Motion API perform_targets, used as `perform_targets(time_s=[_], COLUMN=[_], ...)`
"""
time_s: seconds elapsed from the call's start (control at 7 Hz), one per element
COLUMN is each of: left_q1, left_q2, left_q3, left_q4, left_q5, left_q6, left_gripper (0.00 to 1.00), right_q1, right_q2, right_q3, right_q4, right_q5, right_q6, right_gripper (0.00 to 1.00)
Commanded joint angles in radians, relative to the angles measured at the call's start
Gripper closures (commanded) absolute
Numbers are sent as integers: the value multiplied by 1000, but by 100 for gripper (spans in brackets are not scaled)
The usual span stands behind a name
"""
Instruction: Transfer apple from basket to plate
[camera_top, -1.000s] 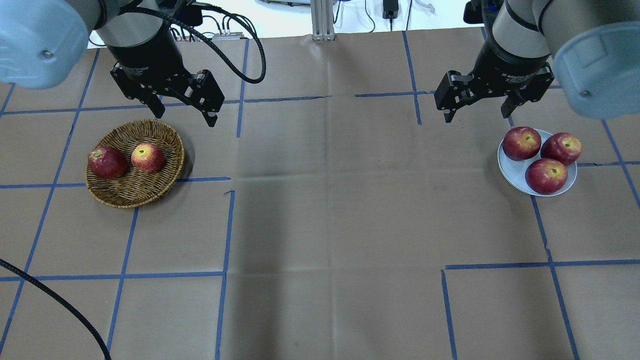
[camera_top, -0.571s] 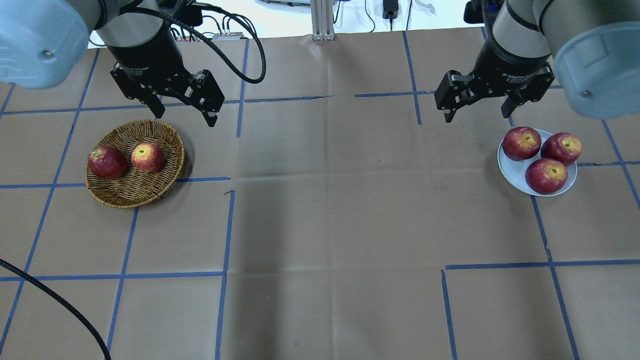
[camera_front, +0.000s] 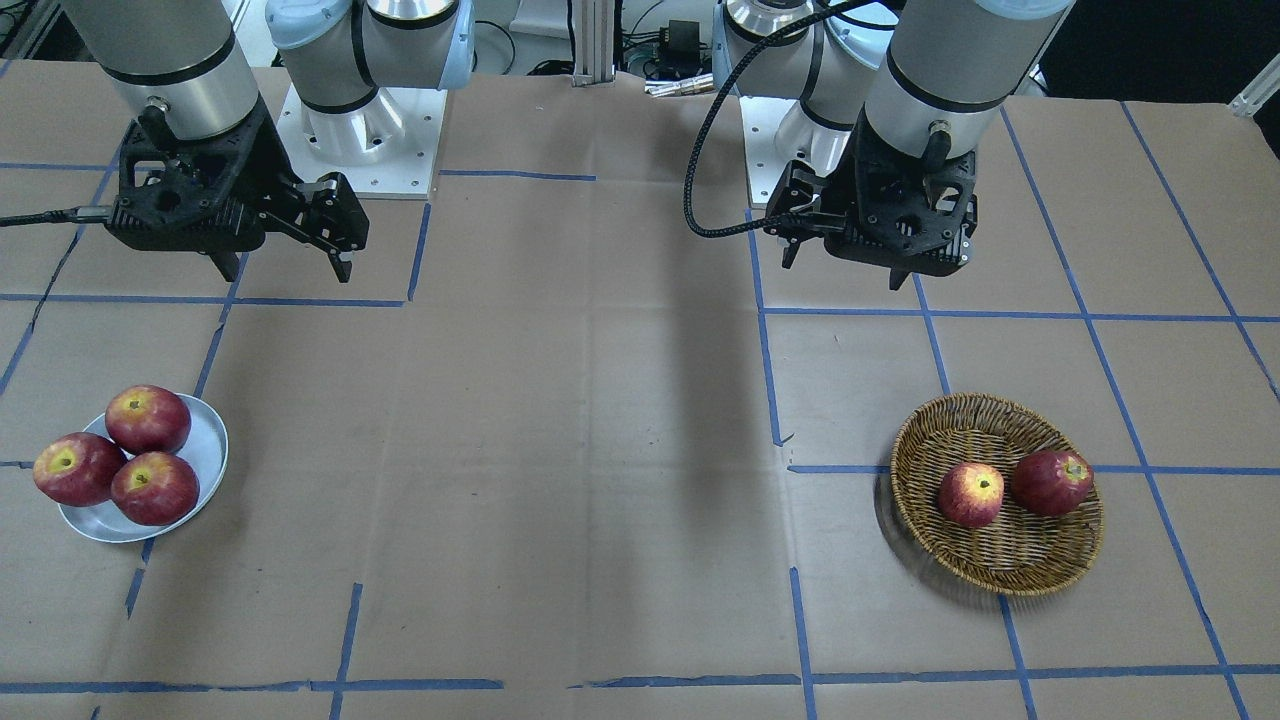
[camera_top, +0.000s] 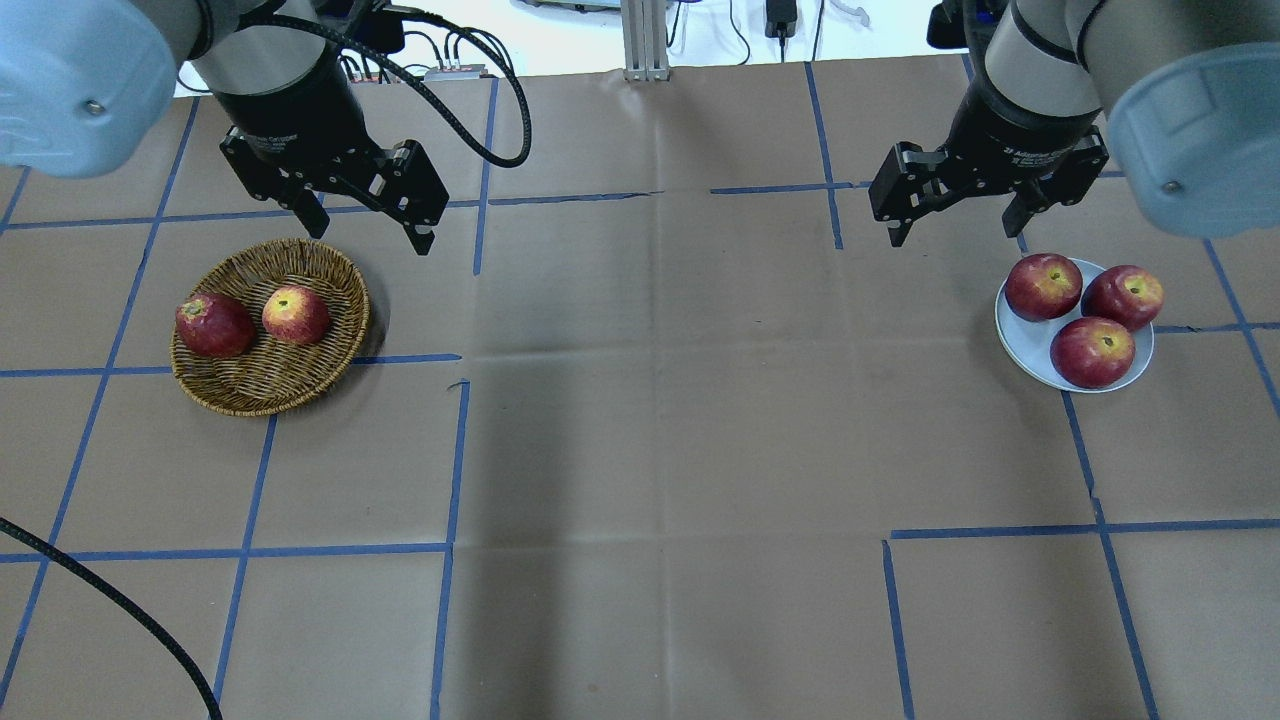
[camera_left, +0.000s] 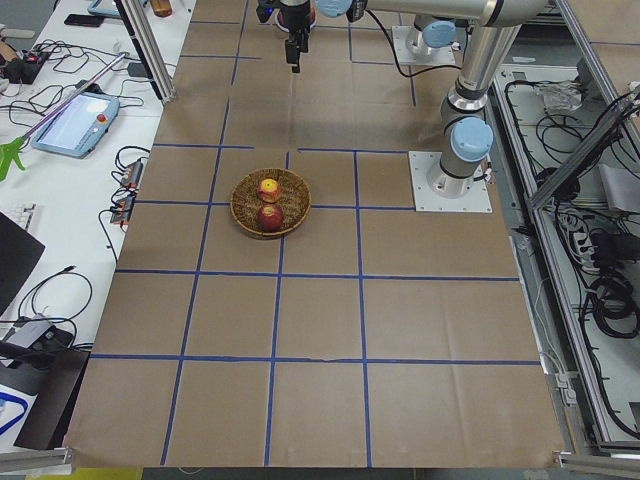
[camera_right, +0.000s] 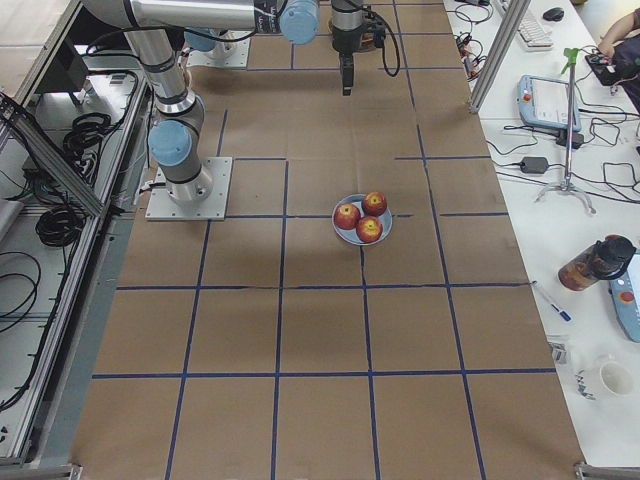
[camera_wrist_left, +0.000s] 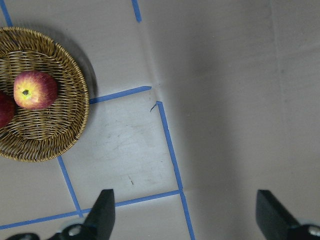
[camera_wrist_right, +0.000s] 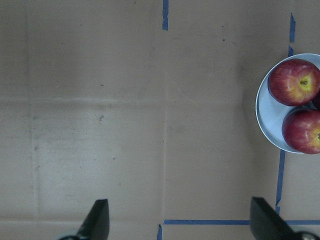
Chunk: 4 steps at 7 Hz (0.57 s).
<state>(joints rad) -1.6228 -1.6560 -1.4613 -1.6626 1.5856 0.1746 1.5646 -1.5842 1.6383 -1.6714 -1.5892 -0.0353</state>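
Note:
The paler apple (camera_top: 296, 314) lies in the brown wicker basket (camera_top: 270, 395) at the table's left, next to a dark red apple (camera_top: 213, 325). It also shows in the front view (camera_front: 970, 494) and the left wrist view (camera_wrist_left: 35, 90). The pale plate (camera_top: 1030, 345) sits at the right with three deep-red apples on it. My left gripper (camera_top: 370, 235) hangs open and empty above the table, just behind the basket's far right rim. My right gripper (camera_top: 955, 233) hangs open and empty behind and left of the plate.
The table is covered in brown paper with blue tape grid lines. A black cable (camera_top: 110, 600) crosses the front left corner. The arm bases (camera_front: 350, 120) stand at the robot's edge of the table.

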Motion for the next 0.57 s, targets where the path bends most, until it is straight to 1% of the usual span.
perform_targets(time_s=[0.0, 0.14, 0.29, 0.43], left_q1=[3, 7, 39, 99], left_q2=[-16, -15, -11, -16], left_q3=[-1, -2, -2, -5], left_q4=[4, 1, 4, 4], left_q5=[4, 2, 2, -4], left_q6=[3, 5, 28, 174], left_gripper=[1, 1, 1, 1], right_q1=[0, 0, 0, 0], right_q2=[0, 1, -2, -2], right_q3=[0, 2, 3, 3], right_q4=[1, 1, 1, 1], right_q5=[0, 0, 0, 0], right_q6=[0, 0, 0, 0], right_gripper=[0, 0, 0, 0])
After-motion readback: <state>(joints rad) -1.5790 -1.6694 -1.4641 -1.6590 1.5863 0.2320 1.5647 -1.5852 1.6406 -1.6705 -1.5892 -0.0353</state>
